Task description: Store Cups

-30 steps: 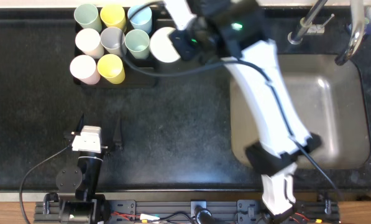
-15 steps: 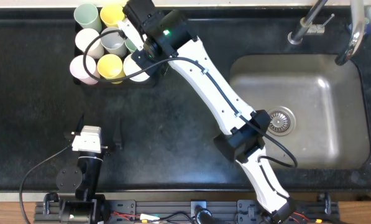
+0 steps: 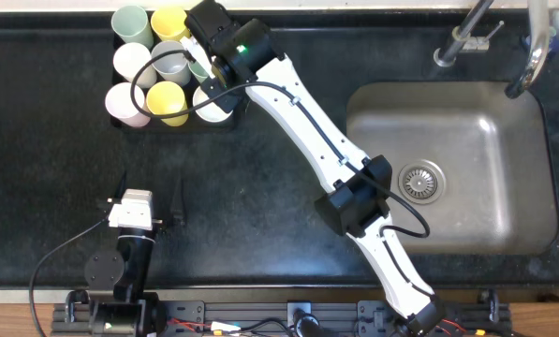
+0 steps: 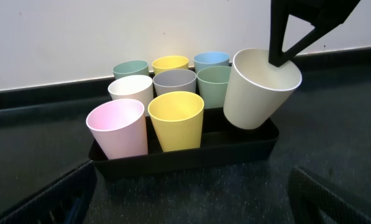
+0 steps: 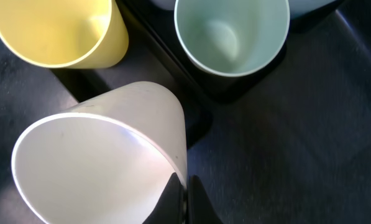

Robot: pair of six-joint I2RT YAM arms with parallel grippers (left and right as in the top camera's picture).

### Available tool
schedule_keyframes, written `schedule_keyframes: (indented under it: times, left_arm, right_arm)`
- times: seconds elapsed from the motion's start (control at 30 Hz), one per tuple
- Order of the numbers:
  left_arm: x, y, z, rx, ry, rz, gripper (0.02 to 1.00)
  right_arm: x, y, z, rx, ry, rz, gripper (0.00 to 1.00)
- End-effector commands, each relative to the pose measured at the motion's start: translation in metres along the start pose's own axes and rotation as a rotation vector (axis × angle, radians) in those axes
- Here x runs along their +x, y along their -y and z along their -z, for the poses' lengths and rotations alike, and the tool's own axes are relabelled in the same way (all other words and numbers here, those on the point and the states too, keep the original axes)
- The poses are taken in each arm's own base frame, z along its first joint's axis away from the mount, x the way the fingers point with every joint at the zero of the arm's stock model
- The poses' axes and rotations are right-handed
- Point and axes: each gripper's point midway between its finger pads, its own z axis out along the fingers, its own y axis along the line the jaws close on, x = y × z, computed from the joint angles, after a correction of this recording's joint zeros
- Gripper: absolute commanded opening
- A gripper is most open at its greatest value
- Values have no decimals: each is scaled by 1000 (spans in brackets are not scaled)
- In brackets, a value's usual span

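Right gripper (image 5: pixel 186 194): clamped on the rim of the cream cup (image 4: pixel 257 92), one finger inside the wall and one outside.
Cream cup: tilted at the tray's free corner place, just beside the front yellow cup (image 4: pixel 176 122) and in front of the pale green cup (image 4: pixel 214 83). Its base is still raised, in view above the black tray's front wall, so it does not sit flat yet.
Left gripper (image 3: pixel 151 194): fingers apart, holding nothing, resting on the dark counter (image 3: pixel 260 187) well apart from the tray.
Step in hand: seating the last cup; judging by the filled places, the job is nearly done.
How to do it well: bring the cup upright before you lower it, so the base goes down square inside the tray wall and does not catch the rim.
Watch for: the cup's side nudging the yellow cup or the pale green cup. They stand close, so a sideways push could tip a neighbour.
Release: let go only once the cup stands on its own, then lift the inner finger straight up so it does not drag the wall.
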Motion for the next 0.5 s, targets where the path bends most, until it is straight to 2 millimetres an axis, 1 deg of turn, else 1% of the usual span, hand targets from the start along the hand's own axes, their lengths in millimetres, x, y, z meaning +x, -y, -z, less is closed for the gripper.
schedule_keyframes:
  times: [0.03, 0.5]
  left_arm:
    - [0, -2, 0, -9, 1, -19, 998]
    - [0, -2, 0, -9, 1, -19, 998]
  right_arm:
    - [-9, 3, 0, 13, 34, 2, 40]
    - [-2, 3, -26, 10, -11, 33, 42]
